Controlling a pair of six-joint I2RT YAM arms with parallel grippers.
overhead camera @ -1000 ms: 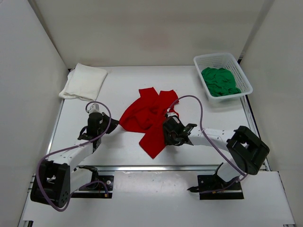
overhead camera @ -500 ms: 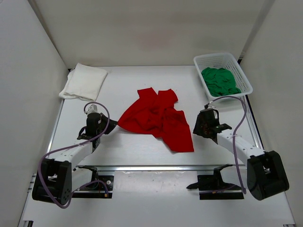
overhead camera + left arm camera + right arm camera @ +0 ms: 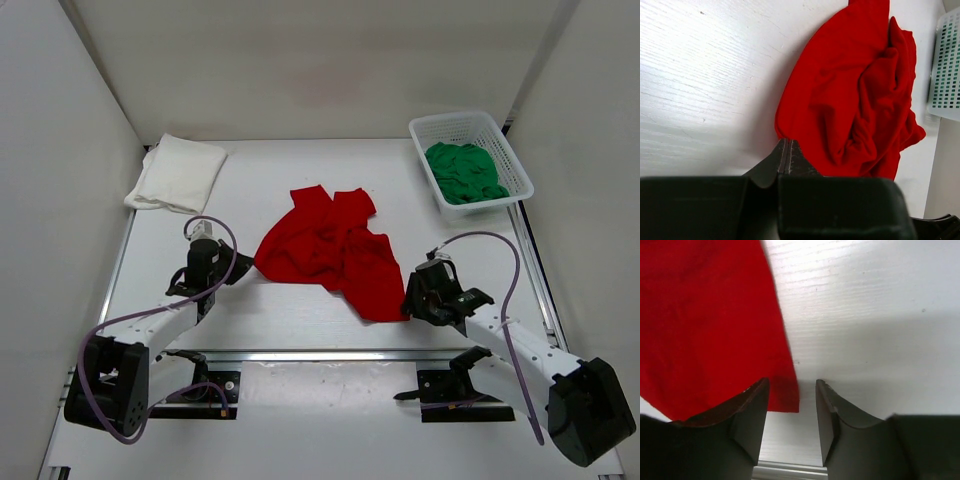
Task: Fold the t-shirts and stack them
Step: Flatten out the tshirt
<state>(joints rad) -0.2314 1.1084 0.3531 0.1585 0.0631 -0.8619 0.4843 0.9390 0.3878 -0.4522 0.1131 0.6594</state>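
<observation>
The counter point(image 3: 300, 190) carries the red shirt point(image 3: 330, 255), crumpled and spread between the two end effectors. The white shirt point(image 3: 180, 172) lies folded well beyond the left one, and the green shirt point(image 3: 462, 172) sits bunched in the basket point(image 3: 518, 170) well beyond the right one. The step in hand looks like stretching the red shirt flat before folding. The left end effector point(image 3: 785, 154) is closed, seemingly pinching the shirt's edge right at its tips. The right end effector point(image 3: 791, 386) is open, its jaws straddling a corner of the shirt that lies flat just between them. To do this well, it should sink until both tips meet the counter and close on that single layer only. It should then draw away from the left one, low and level, until the creases go.
</observation>
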